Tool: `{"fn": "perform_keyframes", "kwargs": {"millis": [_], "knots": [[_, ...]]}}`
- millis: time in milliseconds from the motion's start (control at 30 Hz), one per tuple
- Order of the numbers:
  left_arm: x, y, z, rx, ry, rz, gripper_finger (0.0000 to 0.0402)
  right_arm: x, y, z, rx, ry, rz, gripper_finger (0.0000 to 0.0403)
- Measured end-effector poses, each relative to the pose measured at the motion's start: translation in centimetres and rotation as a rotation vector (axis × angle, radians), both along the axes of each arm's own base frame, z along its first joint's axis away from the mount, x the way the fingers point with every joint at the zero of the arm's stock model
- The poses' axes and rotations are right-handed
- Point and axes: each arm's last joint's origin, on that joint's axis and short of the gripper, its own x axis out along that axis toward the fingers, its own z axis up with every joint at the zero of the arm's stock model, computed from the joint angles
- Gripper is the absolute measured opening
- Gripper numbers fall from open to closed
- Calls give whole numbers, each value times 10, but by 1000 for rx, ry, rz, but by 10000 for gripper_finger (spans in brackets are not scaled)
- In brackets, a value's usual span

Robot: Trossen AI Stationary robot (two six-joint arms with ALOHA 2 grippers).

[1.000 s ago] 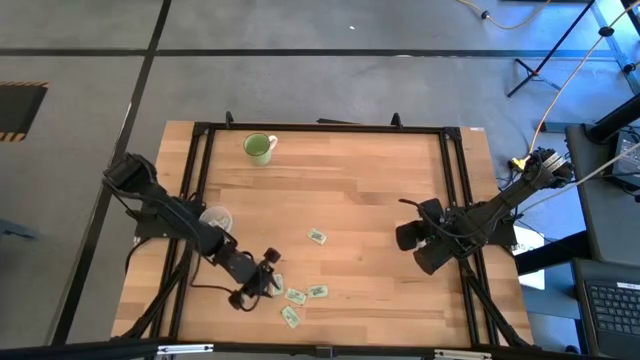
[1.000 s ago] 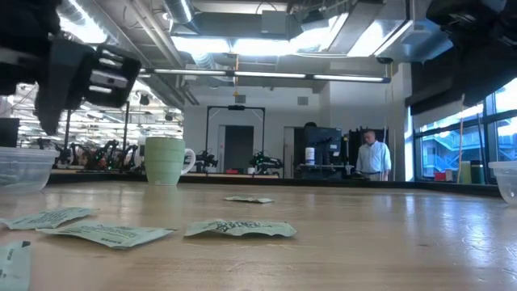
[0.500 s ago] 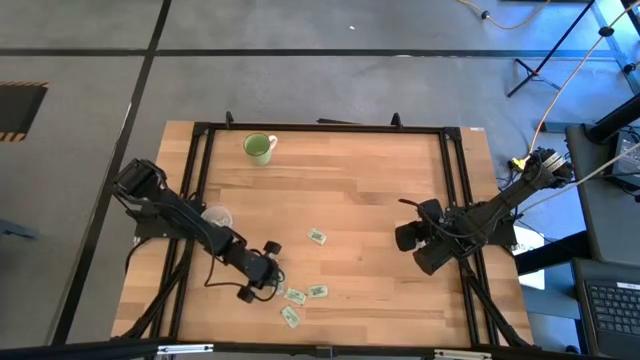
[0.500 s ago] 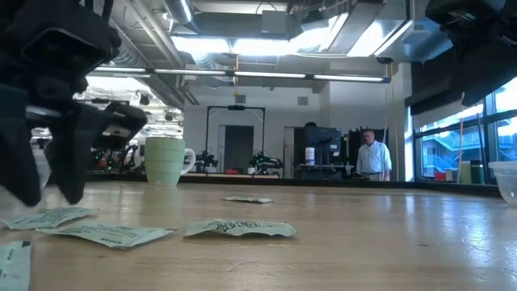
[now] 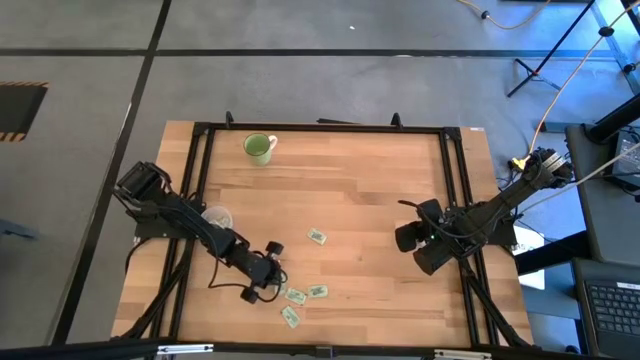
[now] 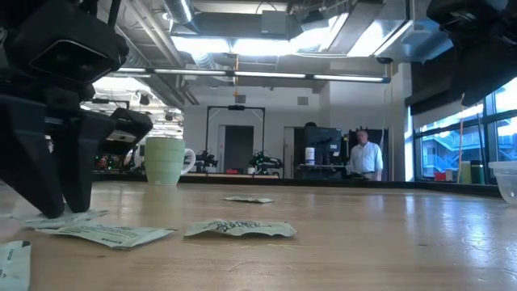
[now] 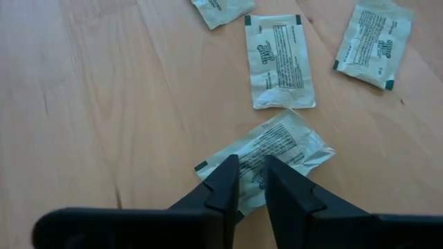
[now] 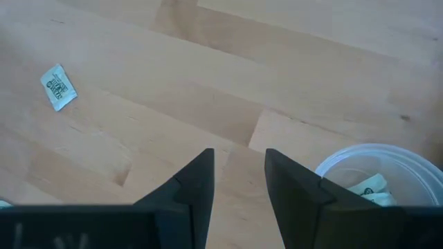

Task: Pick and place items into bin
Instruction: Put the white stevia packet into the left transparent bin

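Near the table's (image 5: 380, 200) front edge, the left gripper's (image 7: 250, 176) near-closed fingers seemingly pinch a crumpled packet (image 7: 277, 149).

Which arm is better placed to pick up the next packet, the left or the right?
Left. Its hand is down at the table with a packet between the fingers, others close by. The right hand hangs open near the table's right edge, far from them.

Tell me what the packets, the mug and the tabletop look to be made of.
Packets: thin paper or film, matte and crinkled, with printed text and sealed edges; which of the two is unclear. Mug: probably glazed ceramic, smooth light green with a thick wall. Tabletop: wood, visible grain and plank seams, a light sheen.
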Motion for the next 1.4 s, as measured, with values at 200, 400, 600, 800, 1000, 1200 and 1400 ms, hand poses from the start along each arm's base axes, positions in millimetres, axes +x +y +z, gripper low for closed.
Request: {"fn": "perform_keyframes", "kwargs": {"millis": [200, 400, 600, 800, 1000, 1200, 1400], "knots": [[-1, 0, 0, -13, 14, -13, 19, 0, 0, 0, 0, 1, 1, 132], [-2, 0, 3, -46, 23, -10, 5, 0, 0, 0, -10, 11, 23, 132], [-15, 5, 34, -149, 33, 2, 3, 0, 0, 0, -10, 12, 24, 132], [-43, 26, 80, -181, 19, 193, 3, 0, 0, 0, -10, 12, 25, 132], [-84, 57, 102, -144, 74, 522, 3, 0, 0, 0, -14, 16, 32, 132], [-121, 81, 103, -117, 222, 861, 3, 1, 1, -2, -23, 27, 41, 132], [-131, 88, 103, -120, 265, 1011, 3, 4, 3, -6, -37, 47, 41, 132]]}}
